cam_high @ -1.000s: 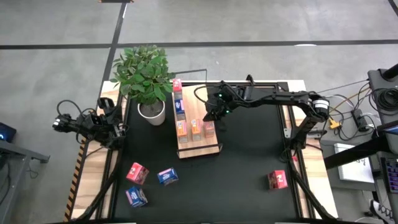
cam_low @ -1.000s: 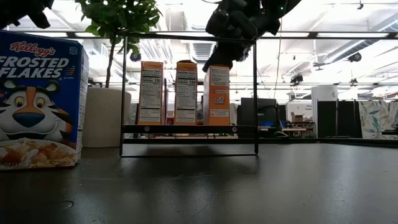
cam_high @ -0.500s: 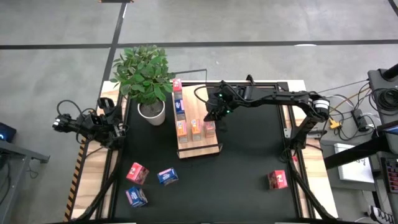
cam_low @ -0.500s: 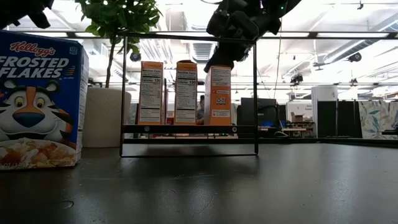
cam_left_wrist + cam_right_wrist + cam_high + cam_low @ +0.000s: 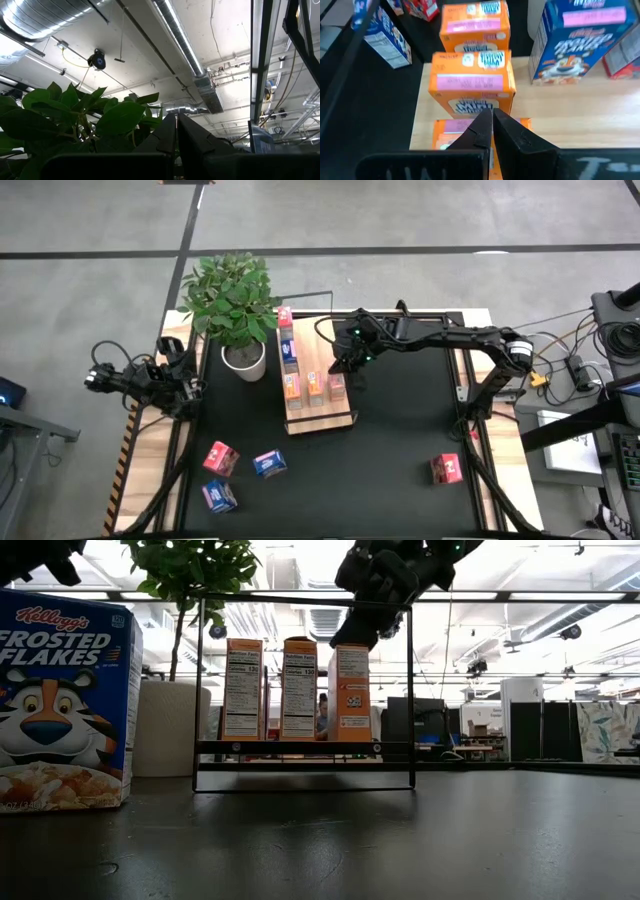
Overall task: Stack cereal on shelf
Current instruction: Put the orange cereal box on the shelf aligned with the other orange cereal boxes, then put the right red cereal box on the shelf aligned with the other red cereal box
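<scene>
The shelf (image 5: 318, 418) is a light-wood board in a black wire frame (image 5: 300, 600). Three orange cereal boxes stand upright on it in a row (image 5: 292, 386) (image 5: 315, 387) (image 5: 337, 387), with a blue box (image 5: 289, 352) and a red box (image 5: 285, 318) behind them. My right gripper (image 5: 347, 366) is shut and points down right over the top of the rightmost orange box (image 5: 350, 690), which also shows in the right wrist view (image 5: 510, 125). My left gripper (image 5: 176, 131) is shut and empty, parked at the table's left edge (image 5: 165, 380). My right gripper's shut fingertips (image 5: 357, 639) stand right at the top edge (image 5: 350, 648) of the rightmost orange box, coming from above. I cannot tell whether they touch it. The box stands upright on the shelf board.
Loose boxes lie on the black table: a pink-red one (image 5: 220, 457), two blue ones (image 5: 270, 464) (image 5: 219, 496) at the near left, and a red one (image 5: 446, 469) at the near right. A potted plant (image 5: 238, 310) stands left of the shelf.
My right gripper, still shut, has stayed right at the top of the rightmost orange box.
</scene>
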